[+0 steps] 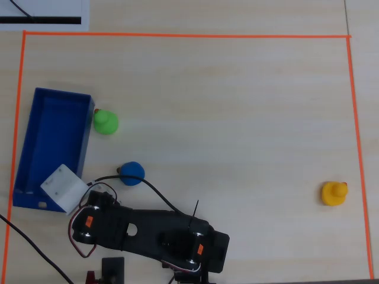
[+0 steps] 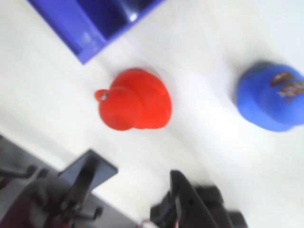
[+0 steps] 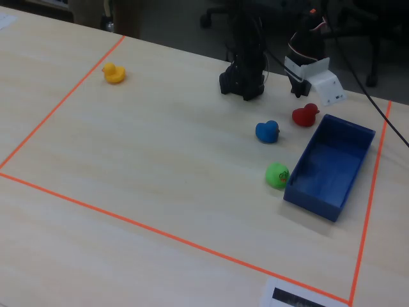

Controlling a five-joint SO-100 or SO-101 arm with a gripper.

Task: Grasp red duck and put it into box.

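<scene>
The red duck (image 2: 137,107) sits on the pale table just off a corner of the blue box (image 2: 80,33) in the wrist view. My gripper (image 2: 135,167) is open and hangs above and short of the duck, with nothing between its fingers (image 2: 88,173). In the fixed view the red duck (image 3: 305,115) lies beside the far end of the box (image 3: 313,198), right under the gripper (image 3: 299,89). The overhead view shows the box (image 1: 59,94) at the left, but the arm's head hides the red duck there.
A blue duck (image 1: 131,173) lies close beside the red one, also seen as the blue duck (image 2: 270,97). A green duck (image 1: 106,122) rests against the box's long wall. A yellow duck (image 1: 334,193) sits far off. Orange tape (image 1: 177,35) frames the work area.
</scene>
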